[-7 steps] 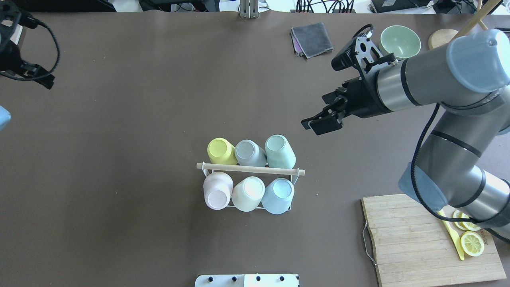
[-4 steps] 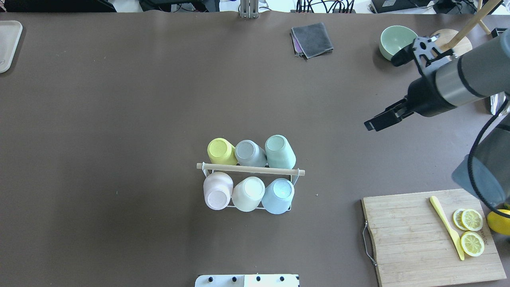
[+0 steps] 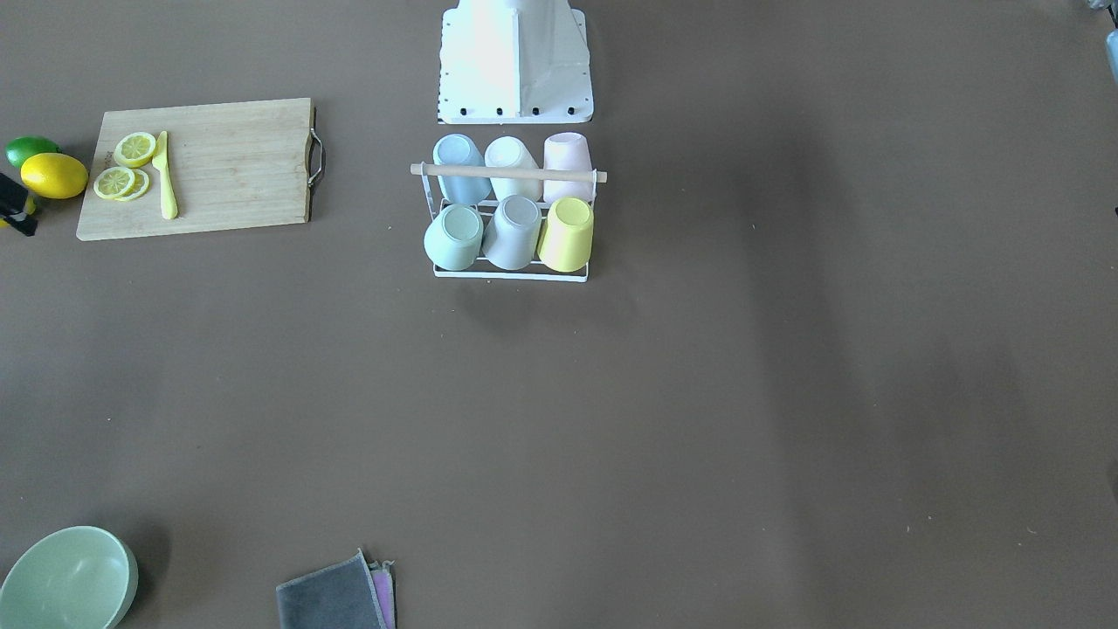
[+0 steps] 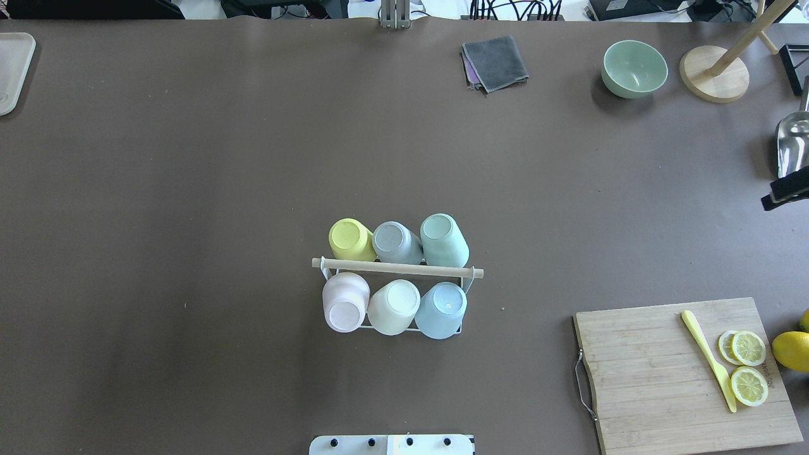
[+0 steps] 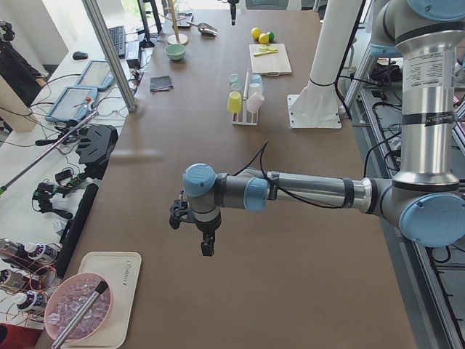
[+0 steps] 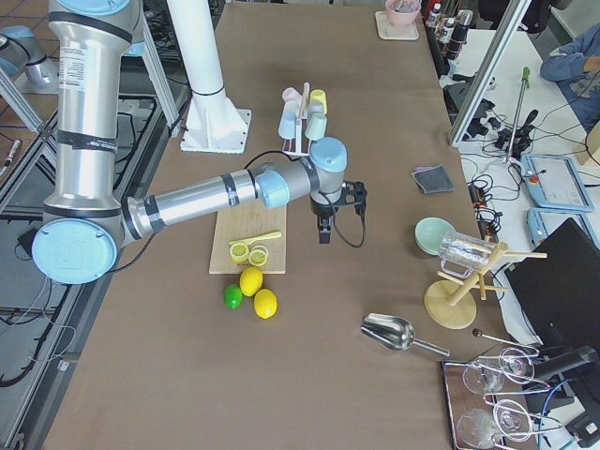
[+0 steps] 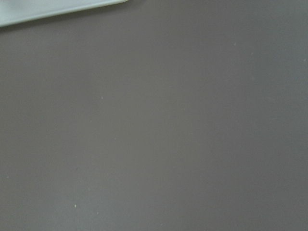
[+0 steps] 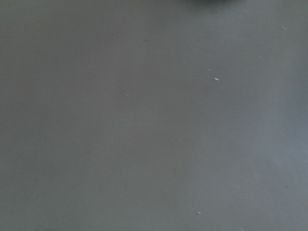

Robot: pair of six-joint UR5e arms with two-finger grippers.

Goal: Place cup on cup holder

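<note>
The cup holder [image 4: 397,268], a white wire rack with a wooden rod on top, stands mid-table and also shows in the front view [image 3: 507,172]. Several cups sit upside down on its prongs: yellow [image 4: 351,239], grey [image 4: 393,242] and mint [image 4: 442,239] behind the rod, pink [image 4: 344,303], white [image 4: 393,306] and blue [image 4: 442,308] in front. My right gripper [image 4: 784,193] shows only as a black tip at the right edge, far from the rack; I cannot tell whether it is open or closed. My left gripper [image 5: 207,243] hangs over bare table far to the left; I cannot tell whether it is open or closed.
A wooden cutting board [image 4: 651,373] with lemon slices and a yellow knife lies front right, a lemon [image 4: 791,351] beside it. A green bowl [image 4: 634,68], grey cloth [image 4: 495,62], wooden stand [image 4: 714,79] and metal scoop [image 4: 793,142] lie at the back right. A white tray [image 4: 12,69] is at the far left.
My right arm has pulled back to the right, from near the rack to the overhead view's right edge. My left arm has left that view on the left. The cups have not moved.
</note>
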